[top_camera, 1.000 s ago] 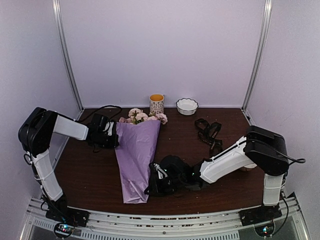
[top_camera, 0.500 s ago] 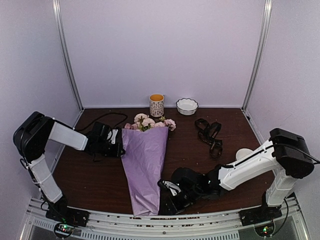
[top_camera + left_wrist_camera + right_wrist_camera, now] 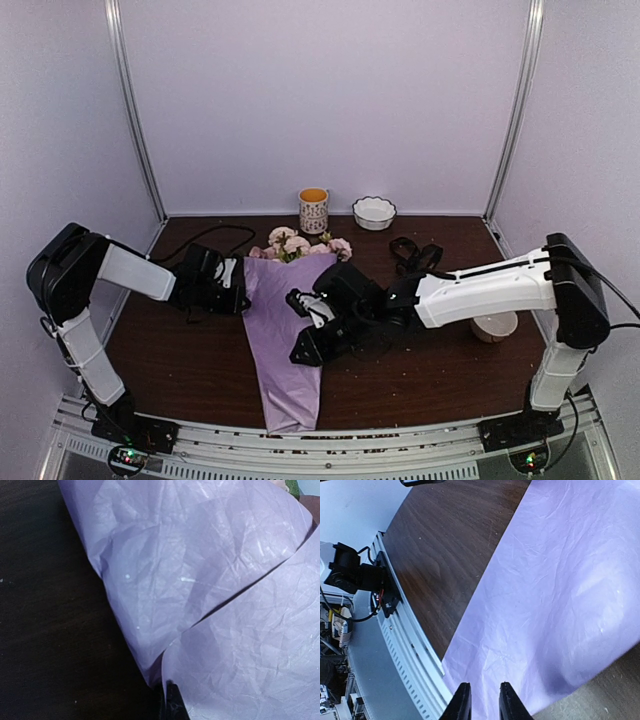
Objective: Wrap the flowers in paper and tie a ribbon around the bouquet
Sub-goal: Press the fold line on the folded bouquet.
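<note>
Two grippers meet over the bouquet (image 3: 283, 330), which lies flat on the dark wooden table (image 3: 170, 345). The right gripper (image 3: 481, 705) hangs above the cone's lower half, fingers a narrow gap apart and holding nothing. The left gripper (image 3: 240, 286) is pressed together on the upper left edge of the lilac paper (image 3: 200, 580). The flowers (image 3: 300, 245) poke out of the far end, and the cone's tip points at the near rail. The black ribbon (image 3: 417, 262) lies in loops to the right, apart from the cone. A patterned cup (image 3: 314, 209) and a white bowl (image 3: 374, 212) stand by the back wall.
</note>
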Robot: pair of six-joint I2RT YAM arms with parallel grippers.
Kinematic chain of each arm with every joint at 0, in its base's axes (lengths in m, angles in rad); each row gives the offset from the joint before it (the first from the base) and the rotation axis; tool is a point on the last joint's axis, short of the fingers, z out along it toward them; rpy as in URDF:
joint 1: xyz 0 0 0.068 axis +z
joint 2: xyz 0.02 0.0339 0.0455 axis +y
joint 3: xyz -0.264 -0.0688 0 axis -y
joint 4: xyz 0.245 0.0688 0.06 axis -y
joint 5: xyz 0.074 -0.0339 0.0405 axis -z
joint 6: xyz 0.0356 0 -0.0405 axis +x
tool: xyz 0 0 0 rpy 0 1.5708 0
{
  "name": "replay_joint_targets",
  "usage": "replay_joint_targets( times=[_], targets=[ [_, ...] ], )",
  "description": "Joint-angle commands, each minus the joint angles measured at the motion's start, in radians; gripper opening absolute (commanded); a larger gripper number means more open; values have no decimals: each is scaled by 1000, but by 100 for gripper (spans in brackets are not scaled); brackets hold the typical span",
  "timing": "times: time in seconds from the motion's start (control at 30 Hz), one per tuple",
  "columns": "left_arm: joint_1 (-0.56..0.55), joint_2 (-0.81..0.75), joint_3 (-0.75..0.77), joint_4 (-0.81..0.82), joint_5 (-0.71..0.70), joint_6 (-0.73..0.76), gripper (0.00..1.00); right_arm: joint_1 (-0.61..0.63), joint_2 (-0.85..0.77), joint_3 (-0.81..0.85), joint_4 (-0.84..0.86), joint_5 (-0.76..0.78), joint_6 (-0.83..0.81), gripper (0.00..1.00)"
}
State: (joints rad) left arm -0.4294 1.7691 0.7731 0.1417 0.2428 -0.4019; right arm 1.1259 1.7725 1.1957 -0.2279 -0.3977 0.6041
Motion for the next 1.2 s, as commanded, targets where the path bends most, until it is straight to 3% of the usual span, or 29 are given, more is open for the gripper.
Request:
replay_joint_targets(
  times=[0.0, 0.2, 0.43, 0.67, 0.93, 1.17],
  targets=[
    [-7, 49, -3, -93, -23, 32, 0, -40, 121, 32, -59, 107, -56, 18],
    [-5, 68, 8, -110, -38, 41, 0, -136, 146, -56, -22, 168, -44, 15],
    [-5, 71, 9, -107, -35, 49, 0, -217, 10, -183, -36, 250, -53, 15],
    [-6, 71, 16, -106, -27, 51, 0, -216, 28, -1, -97, 231, -166, 16],
    [-6, 75, 32, -120, -31, 60, 0, -217, 209, 241, -182, 264, -216, 16],
    [-5, 88, 40, -120, -31, 60, 0, -88, 244, 231, -160, 154, -234, 13]
  ],
)
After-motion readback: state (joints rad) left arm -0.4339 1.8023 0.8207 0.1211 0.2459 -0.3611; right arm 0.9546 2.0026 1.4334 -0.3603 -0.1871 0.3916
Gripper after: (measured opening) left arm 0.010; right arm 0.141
